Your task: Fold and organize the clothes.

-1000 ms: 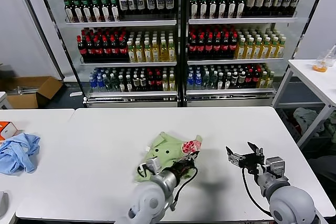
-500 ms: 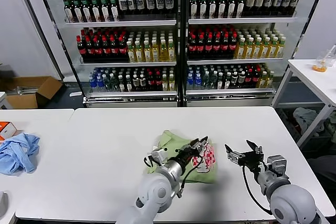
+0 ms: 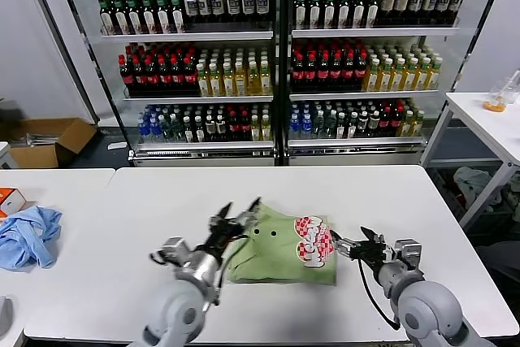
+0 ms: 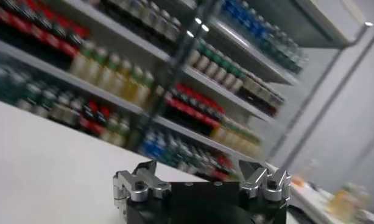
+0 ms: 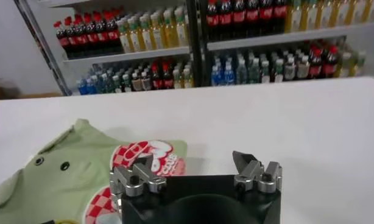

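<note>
Smooth white table (image 3: 146,201), soft folded green shirt (image 3: 280,249)

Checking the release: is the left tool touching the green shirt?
Apart. In the head view the open left tool is raised at the green shirt's edge.

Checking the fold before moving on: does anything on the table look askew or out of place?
The green shirt lies folded but skewed, its edges uneven. A light blue garment sits crumpled at the table's far left, unfolded. Nothing looks spilled or damaged.
</note>
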{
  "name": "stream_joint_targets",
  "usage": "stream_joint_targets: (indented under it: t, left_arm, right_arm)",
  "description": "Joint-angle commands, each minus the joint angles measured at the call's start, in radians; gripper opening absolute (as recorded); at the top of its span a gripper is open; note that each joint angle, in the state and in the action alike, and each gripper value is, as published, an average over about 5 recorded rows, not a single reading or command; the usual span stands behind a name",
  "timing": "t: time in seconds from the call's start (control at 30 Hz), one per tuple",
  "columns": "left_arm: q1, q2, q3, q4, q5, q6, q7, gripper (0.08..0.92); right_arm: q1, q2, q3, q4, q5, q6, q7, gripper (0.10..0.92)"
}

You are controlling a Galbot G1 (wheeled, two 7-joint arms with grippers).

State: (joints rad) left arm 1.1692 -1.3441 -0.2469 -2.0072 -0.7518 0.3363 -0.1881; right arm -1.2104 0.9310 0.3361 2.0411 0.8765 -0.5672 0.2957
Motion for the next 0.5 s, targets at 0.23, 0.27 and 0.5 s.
stream_joint_targets:
  t: [0.23,0.27,0.5]
  left_arm:
    - [0.233,0.077,-0.258,-0.139,0.125,-0.058,-0.002,0.823]
    - [0.237,0.075,-0.258,-0.142,0.129,-0.059,-0.002,0.823]
    - [0.26,0.068,-0.264,-0.15,0.145,-0.062,-0.003,0.823]
  right_arm:
    - [0.263,0.117,-0.201,-0.243,0.098,-0.012,0.07,0.823]
    - [0.275,0.123,-0.207,-0.256,0.101,-0.012,0.075,0.823]
    - [0.347,0.147,-0.239,-0.338,0.133,-0.012,0.1,0.733]
